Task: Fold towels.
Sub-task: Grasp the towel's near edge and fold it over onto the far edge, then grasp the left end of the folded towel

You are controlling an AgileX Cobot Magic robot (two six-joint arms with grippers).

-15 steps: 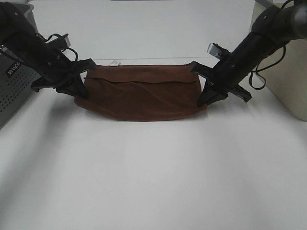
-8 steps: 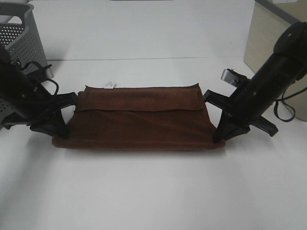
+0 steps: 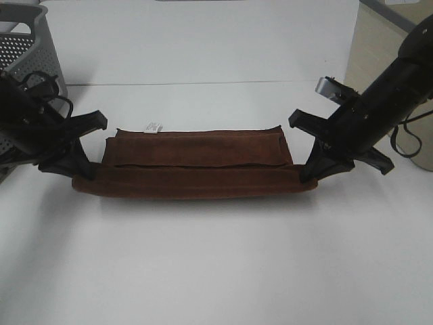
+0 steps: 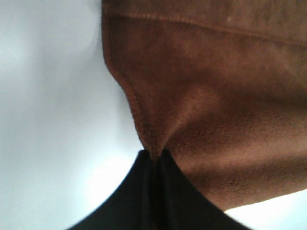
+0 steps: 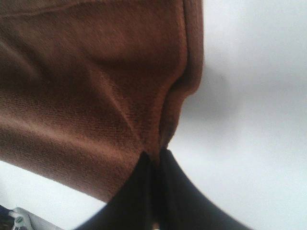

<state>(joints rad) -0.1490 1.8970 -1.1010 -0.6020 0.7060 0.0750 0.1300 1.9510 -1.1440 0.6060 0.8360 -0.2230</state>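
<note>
My left gripper (image 3: 82,175) and right gripper (image 3: 310,175) each pinch an end of the brown towel (image 3: 196,177), half-folded on the tabletop (image 3: 216,257); uneven pulling could slip a corner loose, skewing the fold

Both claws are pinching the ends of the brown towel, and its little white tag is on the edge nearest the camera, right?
Not quite. The left gripper and right gripper do pinch the ends of the towel, but the white tag is on the far edge, as the exterior high view shows.
</note>
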